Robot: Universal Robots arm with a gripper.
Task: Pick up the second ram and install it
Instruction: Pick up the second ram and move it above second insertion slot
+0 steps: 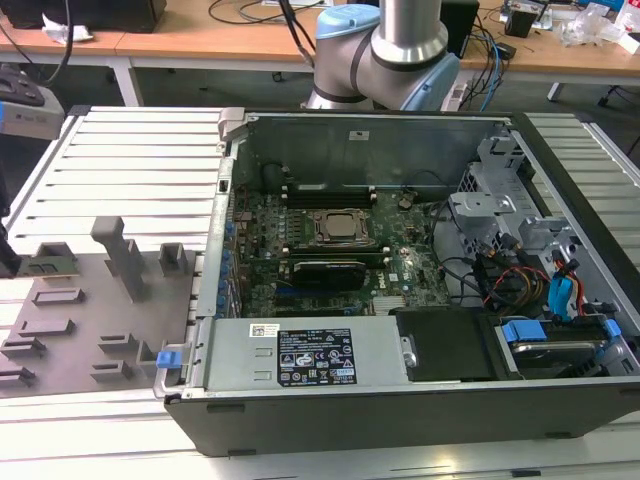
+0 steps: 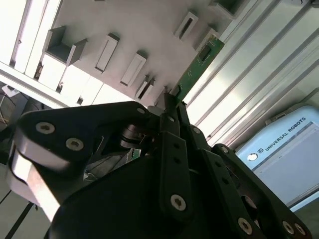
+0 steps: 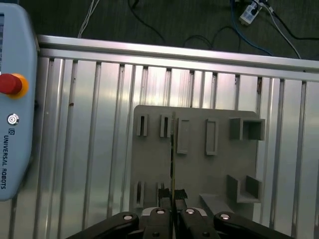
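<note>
Slatted metal bench (image 3: 99, 129) w/ a grey holder tray (image 3: 199, 112) sits below. On the gripper (image 3: 172, 201), fingers pinch the ram stick (image 2: 197, 67) by one end, edge-on over the tray's slots. Best kept plumb & gripped firm, imo; tilt could snag a slot wall.

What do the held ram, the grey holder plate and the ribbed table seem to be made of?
The second ram: green semi-gloss circuit-board laminate with dark chips. The grey holder plate: matte even grey, probably plastic. The ribbed table: bright, reflective slats, likely aluminium.
</note>
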